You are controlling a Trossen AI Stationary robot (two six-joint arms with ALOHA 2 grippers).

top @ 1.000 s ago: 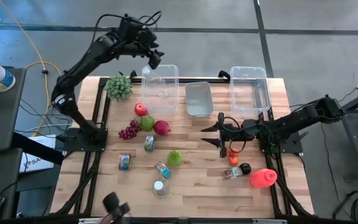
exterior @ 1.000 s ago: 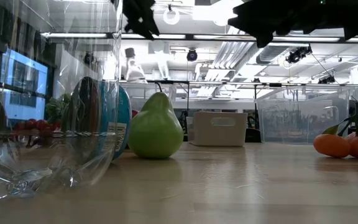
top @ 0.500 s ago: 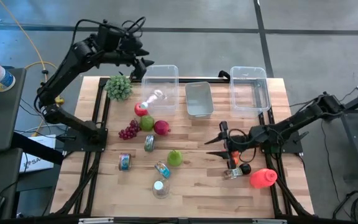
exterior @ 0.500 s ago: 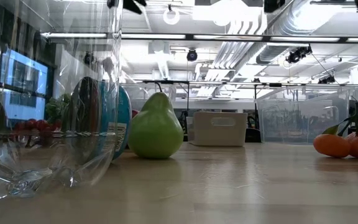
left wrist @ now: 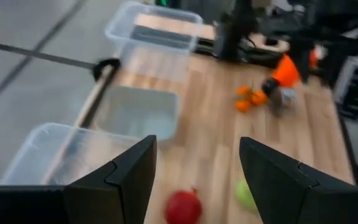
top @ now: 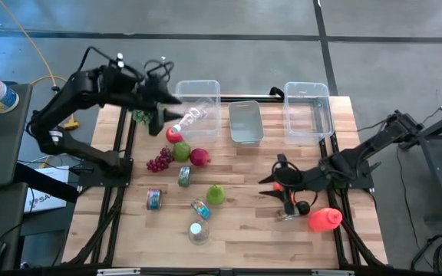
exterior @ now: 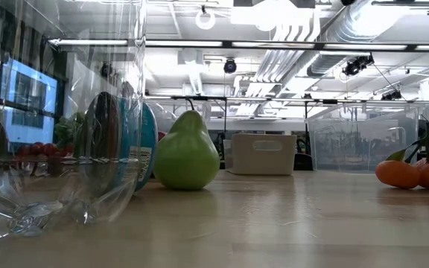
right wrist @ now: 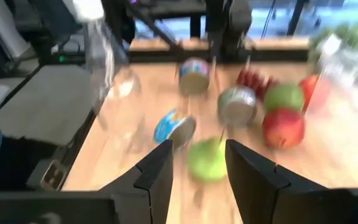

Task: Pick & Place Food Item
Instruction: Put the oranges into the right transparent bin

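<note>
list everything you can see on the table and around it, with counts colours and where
clear bins: 2, transparent, far edge, left and right
grey tray: 1, far edge, between the bins
red apple: 1, left side
green apple: 1, beside the pomegranate
pomegranate: 1, dark red, left of centre
grapes: 1 bunch, dark red, left side
pear: 1, green, centre
cans: 3, near left
clear bottle: 1, near edge
red bottle: 1, near right
left gripper: open, above the table's far left
right gripper: open, well above the right side
</note>
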